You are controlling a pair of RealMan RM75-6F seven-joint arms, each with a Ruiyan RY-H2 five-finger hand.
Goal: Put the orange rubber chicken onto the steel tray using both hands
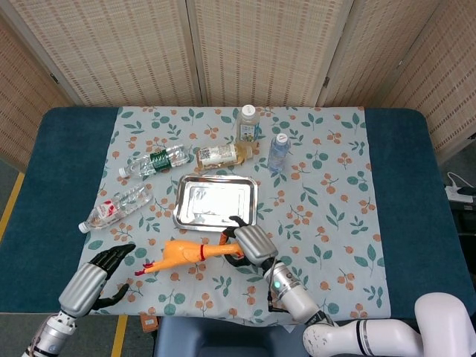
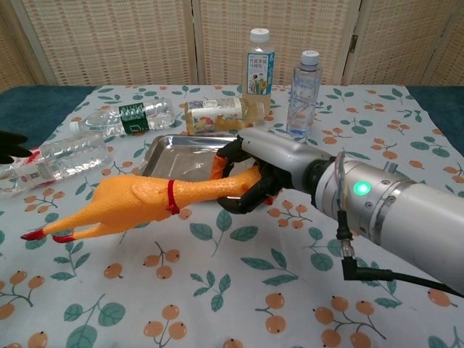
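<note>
The orange rubber chicken hangs above the cloth, red feet drooping to the left. My right hand grips its neck and head end, just in front of the steel tray. The tray holds nothing. My left hand is open near the table's front left edge, fingers spread, a short way left of the chicken's feet. Only its dark fingertips show at the left edge of the chest view.
Two clear bottles lie left of the tray. A yellow drink bottle lies behind it, with two upright bottles further back. A floral cloth covers the blue table.
</note>
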